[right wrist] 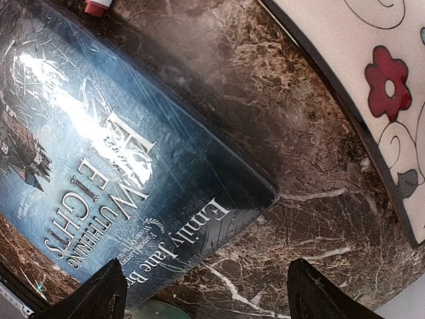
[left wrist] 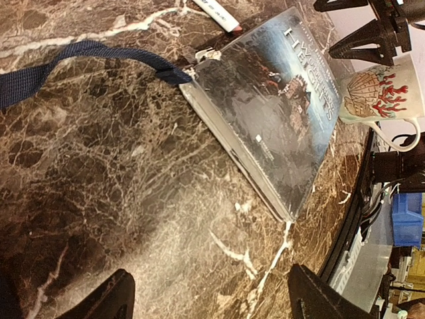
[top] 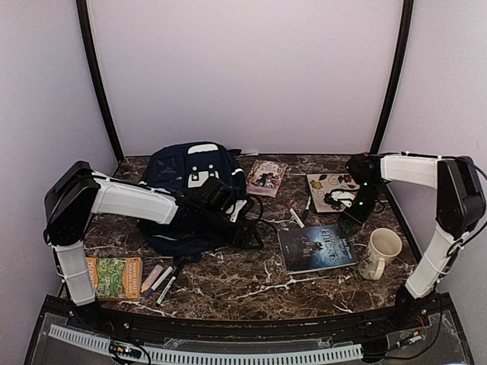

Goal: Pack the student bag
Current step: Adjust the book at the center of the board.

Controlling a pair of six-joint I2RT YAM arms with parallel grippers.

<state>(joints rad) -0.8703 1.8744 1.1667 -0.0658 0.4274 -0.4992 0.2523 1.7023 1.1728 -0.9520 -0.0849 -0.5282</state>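
The student bag [top: 186,182] lies at the back left of the table, navy with white patches. One of its dark straps [left wrist: 80,60] runs across the marble to the corner of a dark blue Wuthering Heights book [left wrist: 265,106]. My left arm reaches over the bag, and my left gripper [top: 246,234] hangs open just right of it, above bare table [left wrist: 209,299]. The right gripper [top: 352,219] is open over the book's far right corner [right wrist: 202,296], with nothing between its fingers. The book [top: 316,247] lies flat between the two grippers.
A floral notebook [top: 331,190] and a small pink book [top: 266,177] lie at the back. A red-tipped marker [top: 295,214] rests above the blue book. A cream mug [top: 380,253] stands at the right. A green book [top: 114,277] and some markers [top: 160,280] sit front left.
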